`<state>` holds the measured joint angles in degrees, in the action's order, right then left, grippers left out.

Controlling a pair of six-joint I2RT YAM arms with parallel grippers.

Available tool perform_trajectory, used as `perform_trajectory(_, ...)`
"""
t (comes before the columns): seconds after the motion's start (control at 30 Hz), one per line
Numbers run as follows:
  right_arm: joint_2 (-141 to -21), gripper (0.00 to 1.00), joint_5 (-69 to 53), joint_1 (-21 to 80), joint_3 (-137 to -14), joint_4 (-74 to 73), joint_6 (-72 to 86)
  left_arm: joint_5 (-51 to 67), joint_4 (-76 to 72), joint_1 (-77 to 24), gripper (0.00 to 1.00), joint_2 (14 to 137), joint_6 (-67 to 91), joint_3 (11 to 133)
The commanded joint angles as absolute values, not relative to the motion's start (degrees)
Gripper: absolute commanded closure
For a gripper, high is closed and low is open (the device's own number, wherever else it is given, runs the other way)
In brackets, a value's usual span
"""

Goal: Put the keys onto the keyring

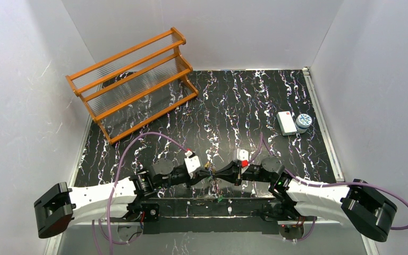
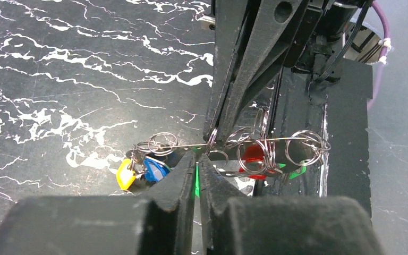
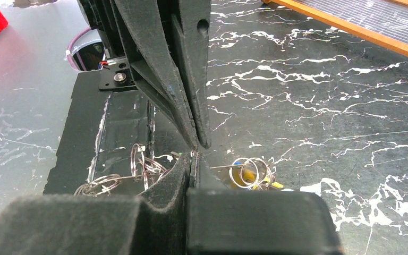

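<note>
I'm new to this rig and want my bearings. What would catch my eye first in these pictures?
At the near edge of the table, the left gripper and right gripper meet tip to tip at a thin wire keyring, which the right one pinches. From it hang keys with yellow, blue, red and green tags. An orange rack stands in the far left corner.

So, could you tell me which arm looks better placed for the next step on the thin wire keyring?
Probably the left: the right gripper is shut on the thin silvery wire keyring, steadying it, while the left gripper, fingers a slit apart, sits beside the yellow and blue plastic-tagged keys.
</note>
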<state>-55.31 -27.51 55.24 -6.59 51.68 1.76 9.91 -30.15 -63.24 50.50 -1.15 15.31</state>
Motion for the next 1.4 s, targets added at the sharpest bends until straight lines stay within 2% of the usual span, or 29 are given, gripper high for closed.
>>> perform_trajectory(0.0,-54.4,0.99,-28.6,55.2,-6.6,58.2,2.4,11.4,-32.3,-63.4,0.99,51.6,-1.1,14.6)
perform_trajectory(0.53,-54.6,0.99,-29.5,55.3,-6.3,61.2,3.6,15.4,-43.8,-63.5,1.0,57.0,2.3,12.1)
perform_trajectory(0.73,-54.3,0.99,-29.4,55.3,-6.3,61.2,3.5,12.8,-43.8,-63.5,1.0,55.2,2.6,10.8)
perform_trajectory(0.77,-54.2,0.99,-29.3,55.3,-6.3,61.0,3.5,11.4,-43.4,-63.5,0.98,54.0,2.7,10.4)
perform_trajectory(0.9,-53.6,0.99,-29.1,55.3,-6.2,60.4,3.3,6.9,-39.5,-63.5,0.76,48.3,2.5,9.6)
perform_trajectory(1.0,-53.4,0.99,-29.0,55.3,-6.2,60.1,3.1,6.0,-35.6,-63.5,0.68,44.1,1.7,9.9)
perform_trajectory(1.17,-53.3,0.99,-29.0,55.3,-6.3,60.0,2.9,8.0,-33.4,-63.6,0.66,41.7,1.5,10.3)
perform_trajectory(1.37,-53.3,0.99,-29.4,55.3,-6.7,60.4,3.2,12.1,-36.9,-63.6,0.67,45.8,1.9,10.9)
